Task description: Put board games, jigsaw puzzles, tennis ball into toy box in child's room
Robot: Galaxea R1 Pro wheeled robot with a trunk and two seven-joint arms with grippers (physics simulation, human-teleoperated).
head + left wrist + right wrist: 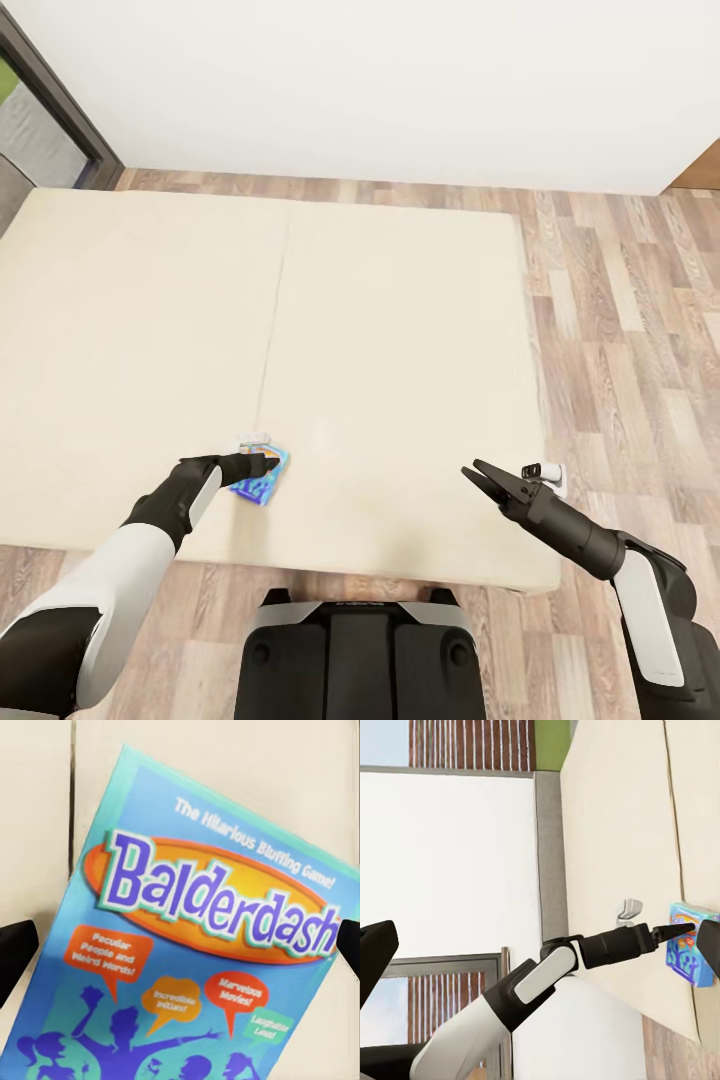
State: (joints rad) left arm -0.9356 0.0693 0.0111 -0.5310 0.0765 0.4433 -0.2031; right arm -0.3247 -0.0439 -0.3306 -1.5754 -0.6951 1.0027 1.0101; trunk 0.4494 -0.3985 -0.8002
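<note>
A small blue board game (pixel 268 484) titled "Balderdash" lies flat on the beige bed (pixel 400 330), near its front edge. My left gripper (pixel 262 464) hovers right above it, open. In the left wrist view the board game's cover (pixel 202 915) sits between the two dark fingertips (pixel 15 954), which stand apart at either side of it without touching. My right gripper (pixel 482 476) is open and holds nothing, over the bed's front right part. From the right wrist view, the left arm (pixel 547 971) reaches to the blue board game (pixel 690 949).
A seam runs down the bed between its two mattress halves. Wood-plank floor (pixel 630 330) lies to the right of and behind the bed, below a white wall (pixel 380 90). A dark-framed window (pixel 50 110) is at the far left. My base (pixel 360 655) stands at the bed's front edge.
</note>
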